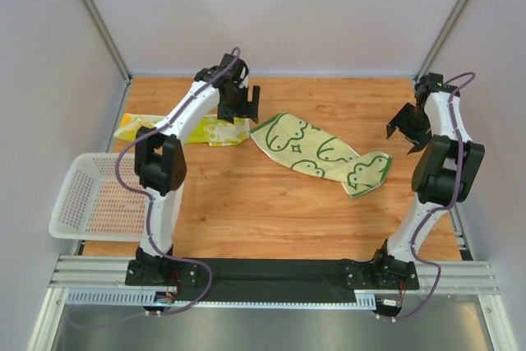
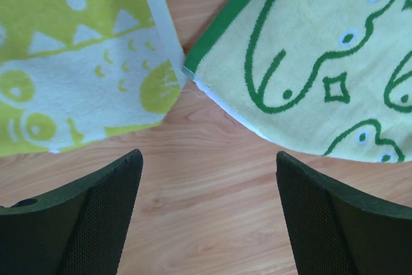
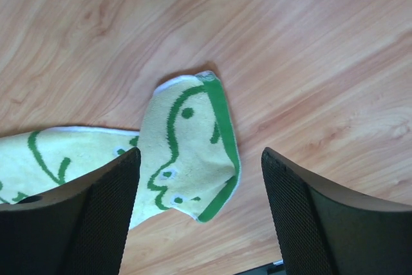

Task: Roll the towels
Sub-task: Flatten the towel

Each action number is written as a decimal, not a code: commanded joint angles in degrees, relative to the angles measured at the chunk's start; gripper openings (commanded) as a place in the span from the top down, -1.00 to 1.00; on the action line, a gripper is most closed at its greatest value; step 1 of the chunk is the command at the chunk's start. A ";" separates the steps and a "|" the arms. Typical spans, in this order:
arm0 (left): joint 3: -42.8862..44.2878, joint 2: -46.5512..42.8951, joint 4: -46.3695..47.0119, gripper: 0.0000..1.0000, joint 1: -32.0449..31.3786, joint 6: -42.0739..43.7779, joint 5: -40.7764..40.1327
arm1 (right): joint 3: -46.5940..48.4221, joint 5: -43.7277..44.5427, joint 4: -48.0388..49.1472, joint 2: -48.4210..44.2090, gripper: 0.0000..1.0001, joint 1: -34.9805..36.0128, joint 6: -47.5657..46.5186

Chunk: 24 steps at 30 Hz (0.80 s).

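Towels (image 1: 316, 152) untouched, left hand (image 1: 245, 113), right hand (image 1: 401, 132) spread

The left arm (image 1: 158, 215) and right arm (image 1: 411, 232) have white links, black joints (image 1: 160, 166), purple cables (image 1: 123, 166), black mesh-textured fingers (image 2: 90, 223).

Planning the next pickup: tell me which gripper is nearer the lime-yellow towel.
Left. The left gripper hangs at the right end of the lime-yellow towel; the right gripper is beyond the green-patterned towel.

Pale grey walls (image 1: 288, 6) enclose a wooden table (image 1: 271, 211) — evenly lit, aluminium rails (image 1: 90, 273) along its near edge.
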 commanded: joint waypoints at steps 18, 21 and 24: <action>9.29 15.21 0.10 -0.46 -3.47 1.81 0.14 | -36.16 -10.24 4.59 -30.02 -0.49 4.67 -0.52; 12.11 18.11 -1.04 -0.44 -3.82 1.46 -2.15 | -36.52 -10.59 3.97 -30.20 -0.46 5.20 -1.23; 13.52 19.88 -1.05 -0.33 -3.82 1.28 -3.91 | -36.78 -10.33 3.36 -30.73 -0.44 6.60 -1.49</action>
